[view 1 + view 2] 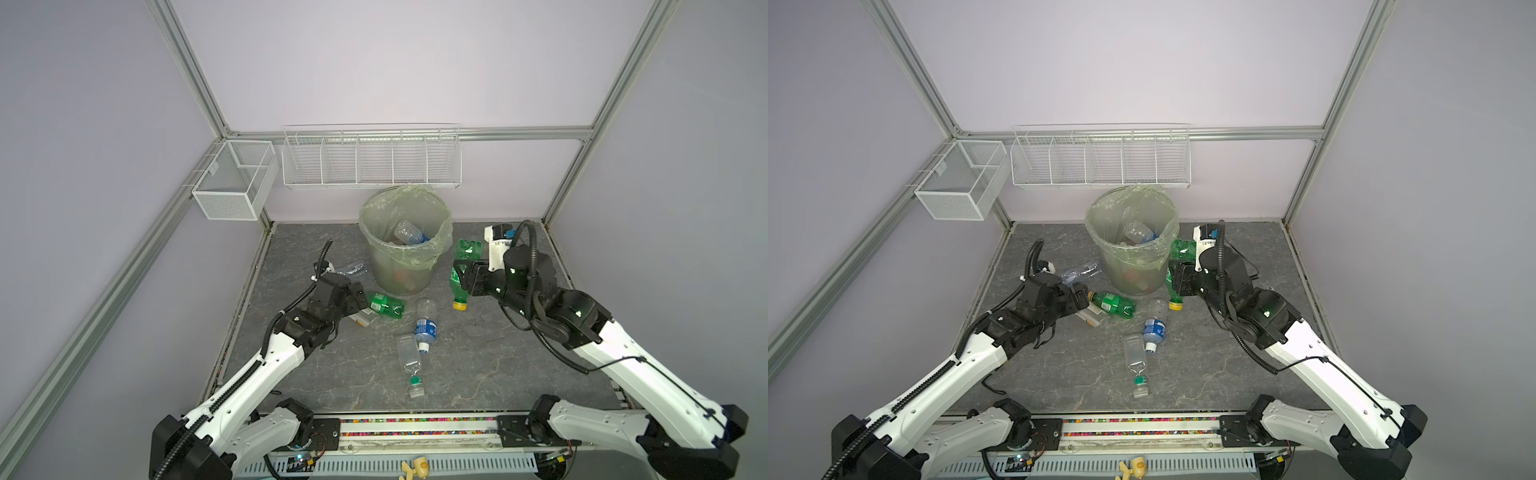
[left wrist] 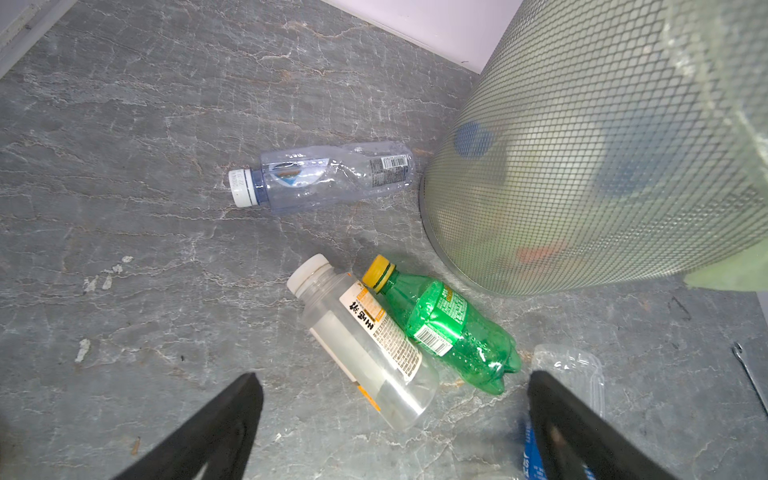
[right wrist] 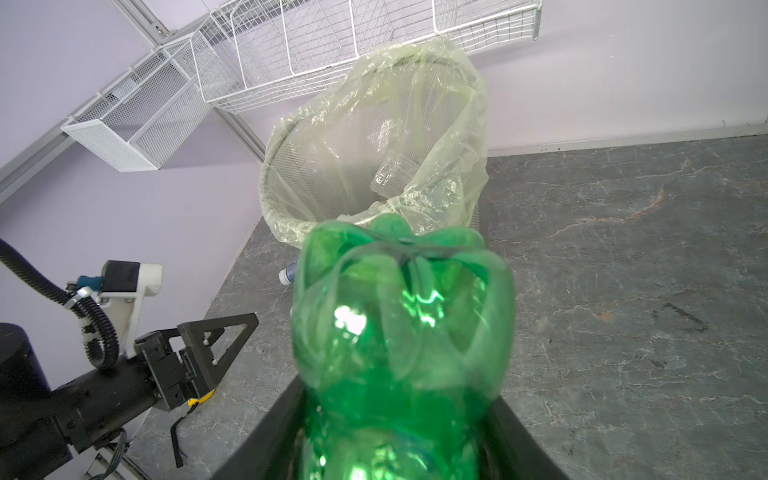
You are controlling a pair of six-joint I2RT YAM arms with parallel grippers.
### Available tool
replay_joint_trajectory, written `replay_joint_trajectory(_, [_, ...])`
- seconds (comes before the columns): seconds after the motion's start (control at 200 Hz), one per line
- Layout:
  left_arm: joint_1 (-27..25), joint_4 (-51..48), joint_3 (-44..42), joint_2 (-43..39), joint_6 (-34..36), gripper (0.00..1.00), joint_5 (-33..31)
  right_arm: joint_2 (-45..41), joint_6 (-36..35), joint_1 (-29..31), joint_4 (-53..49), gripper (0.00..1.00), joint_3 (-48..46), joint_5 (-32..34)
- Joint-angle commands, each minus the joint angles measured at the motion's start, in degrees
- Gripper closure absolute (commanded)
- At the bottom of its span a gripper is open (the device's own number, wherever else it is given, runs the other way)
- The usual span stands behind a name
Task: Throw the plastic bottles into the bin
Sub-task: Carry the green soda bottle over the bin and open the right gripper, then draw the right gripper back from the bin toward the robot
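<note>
Closest in, filling my right wrist view, is the green bottle (image 3: 399, 332) clamped in my right end effector (image 1: 464, 277). Its lobed base points away from me towards the bin (image 1: 395, 274) and its yellow cap hangs low, so its long axis runs near upright, tilted a little. As I judge it, the coming move turns on this: in both top views the bin's mouth lies ahead and to the left, the bottle is just beside the bin's outer wall and not yet over the opening, and my right arm is clearly the nearer one. The bin is a mesh-walled bucket lined with a crinkled pale-green bag; a discarded bottle (image 1: 409, 233), clear with a blue label, leans inside. My left end effector (image 1: 361, 300) hangs with its fingers wide apart and nothing in it, facing a green yellow-capped bottle (image 2: 449, 328) and a clear white-capped bottle (image 2: 365, 345), which lie touching side by side on the grey worktop (image 1: 498, 365). A crushed clear bottle (image 2: 328, 176) lies with its base just beside the bin's foot. Towards the middle lie a blue-labelled bottle (image 1: 426, 324) and a clear green-capped one (image 1: 409, 359).
</note>
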Motion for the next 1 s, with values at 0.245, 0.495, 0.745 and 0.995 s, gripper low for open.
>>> replay_joint_trajectory(0.245, [0.48,-0.05,-0.71,-0.64,-0.31,0.01,-0.90,19.37,-9.94,-1.99,4.49,0.42,23.45,0.13])
replay_joint_trajectory(0.495, [0.43,-1.03,0.72,-1.19,-0.59,0.01,-1.15,39.48,-12.16,-6.74,-2.95,0.09,50.05,-8.12])
replay_joint_trajectory(0.745, [0.54,-0.17,-0.27,-2.12,-0.52,0.01,-1.20,32.30,-12.74,-6.70,-2.34,0.12,44.35,-8.70])
replay_joint_trajectory(0.995, [0.56,1.02,0.58,0.63,0.04,0.01,-0.21,17.45,-10.56,-6.77,2.12,0.12,23.85,-8.06])
